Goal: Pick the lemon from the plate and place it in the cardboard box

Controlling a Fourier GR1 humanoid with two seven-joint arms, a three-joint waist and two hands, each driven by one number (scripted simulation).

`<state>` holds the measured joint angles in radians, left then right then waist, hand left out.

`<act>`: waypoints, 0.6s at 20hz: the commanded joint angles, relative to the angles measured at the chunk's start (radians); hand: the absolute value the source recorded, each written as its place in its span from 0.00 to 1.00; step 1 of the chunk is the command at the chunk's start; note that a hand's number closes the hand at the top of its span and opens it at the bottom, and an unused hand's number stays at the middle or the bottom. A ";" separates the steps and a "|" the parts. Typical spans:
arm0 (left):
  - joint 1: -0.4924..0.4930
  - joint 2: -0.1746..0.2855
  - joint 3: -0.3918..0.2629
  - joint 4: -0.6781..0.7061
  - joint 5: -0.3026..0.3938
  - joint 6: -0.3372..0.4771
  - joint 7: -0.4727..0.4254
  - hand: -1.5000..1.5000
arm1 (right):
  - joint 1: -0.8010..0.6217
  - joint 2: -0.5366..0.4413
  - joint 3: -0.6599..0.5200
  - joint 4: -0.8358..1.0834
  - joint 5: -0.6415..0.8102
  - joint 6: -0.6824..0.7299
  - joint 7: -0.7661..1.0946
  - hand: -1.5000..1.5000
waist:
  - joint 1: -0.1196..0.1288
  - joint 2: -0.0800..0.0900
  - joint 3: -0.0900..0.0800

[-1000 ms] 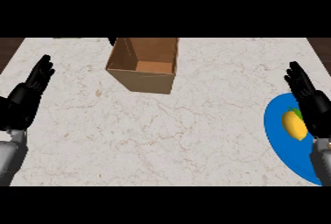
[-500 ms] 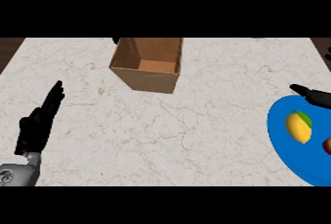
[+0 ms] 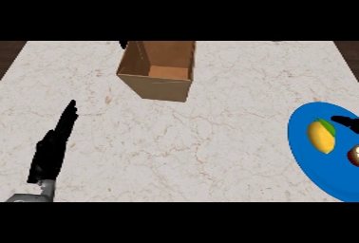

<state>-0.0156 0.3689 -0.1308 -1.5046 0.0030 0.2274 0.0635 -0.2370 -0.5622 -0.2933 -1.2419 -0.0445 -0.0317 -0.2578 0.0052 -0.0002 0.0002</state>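
Observation:
The yellow lemon [image 3: 322, 136] with a green leaf lies on the blue plate [image 3: 312, 166] at the counter's right edge. The open cardboard box [image 3: 158, 70] stands at the back, left of centre, with nothing visible inside. Only a small black part of my right hand [image 3: 345, 121] shows, over the plate just right of the lemon and apart from it. My left hand [image 3: 52, 148] is at the lower left, seen edge-on with straight fingers pointing away from me, holding nothing.
A small reddish round thing [image 3: 354, 155] sits on the plate at the right edge, below the lemon. The marble counter [image 3: 203, 142] stretches between the box and the plate. A dark object [image 3: 124, 44] peeks out behind the box.
My right hand has slid off to the right, uncovering the lemon. My left hand has dropped lower, moved inward and turned edge-on.

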 commanded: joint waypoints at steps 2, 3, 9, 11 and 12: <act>0.006 -0.015 -0.011 -0.005 -0.020 0.012 -0.006 0.50 | 0.041 -0.188 0.083 0.001 0.146 0.105 0.059 0.00 | -0.001 0.001 -0.002; 0.009 0.001 0.004 -0.001 -0.007 -0.004 0.000 0.50 | 0.060 -0.266 0.057 -0.019 0.122 0.178 0.094 0.00 | -0.013 -0.003 -0.003; -0.001 -0.036 -0.023 0.012 -0.039 0.023 0.002 0.50 | 0.038 -0.417 0.217 -0.070 0.199 0.426 0.270 0.00 | -0.002 0.000 -0.004; 0.012 -0.042 -0.023 0.011 -0.029 0.011 -0.008 0.50 | 0.052 -0.401 0.267 -0.139 0.208 0.462 0.349 0.00 | -0.005 -0.002 -0.003; -0.013 0.009 0.024 0.000 0.005 -0.030 0.019 0.50 | 0.008 -0.438 0.257 -0.110 0.191 0.523 0.357 0.00 | 0.005 0.000 -0.002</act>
<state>-0.0162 0.3532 -0.1346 -1.5025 -0.0126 0.2274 0.0723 -0.2034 -0.9368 -0.0917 -1.3216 0.1350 0.3615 0.0058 0.0036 -0.0009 -0.0027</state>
